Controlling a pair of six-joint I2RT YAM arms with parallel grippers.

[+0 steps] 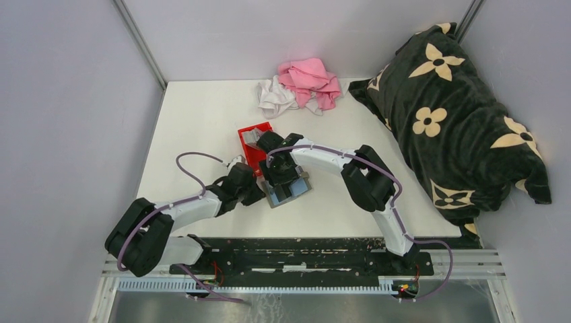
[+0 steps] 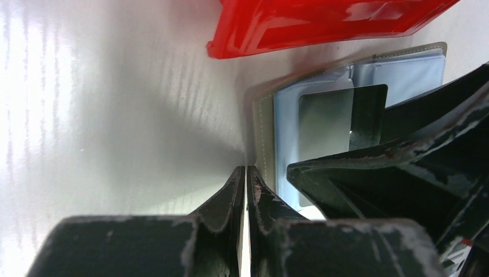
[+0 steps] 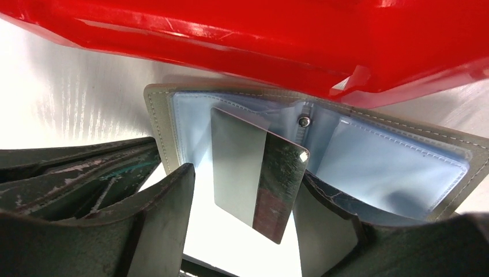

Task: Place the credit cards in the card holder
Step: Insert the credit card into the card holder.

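Card [image 3: 254, 150] — half-tucked in open wallet [image 3: 392, 167] on surface [image 3: 69, 98], beside bin [image 3: 230, 40]. Right end effector [image 3: 247, 180] spread astride it; left end effector [image 2: 246, 170] pressed together at wallet's edge. Best slid flat along sleeve — wallet pinned.

Plain pale grey walls [image 1: 67, 101] enclose a white rectangular tabletop [image 1: 202, 114]; a black flower-patterned blanket [image 1: 451, 121] is heaped at its right edge.

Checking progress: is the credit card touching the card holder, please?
Touching: right wrist view shows the credit card tucked under a clear pocket of the card holder.
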